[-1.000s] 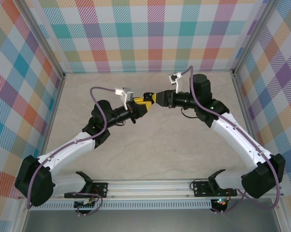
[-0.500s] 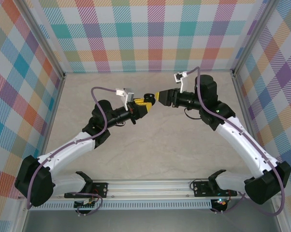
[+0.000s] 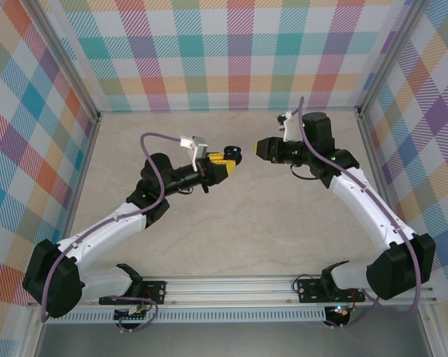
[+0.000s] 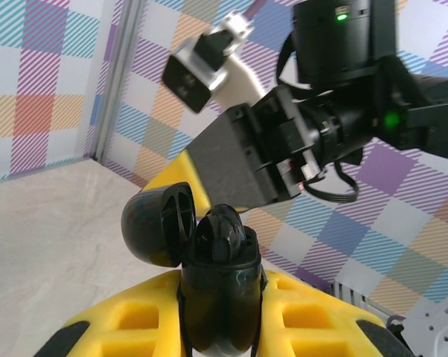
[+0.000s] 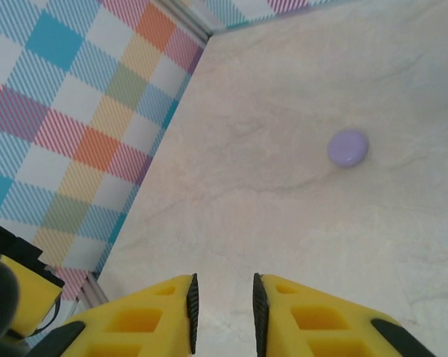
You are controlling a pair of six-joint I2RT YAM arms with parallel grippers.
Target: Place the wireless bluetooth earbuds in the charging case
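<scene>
Readable text, labels, brands, numbers, signs: none; nothing legible on black case (image 4: 220,297); none on dark arm housing (image 4: 343,44); none on checked walls (image 3: 231,52).

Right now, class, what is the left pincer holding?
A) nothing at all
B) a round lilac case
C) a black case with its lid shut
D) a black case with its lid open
D: in the left wrist view the black case sits clamped in the left pincer, with its lid swung back to one side.
</scene>
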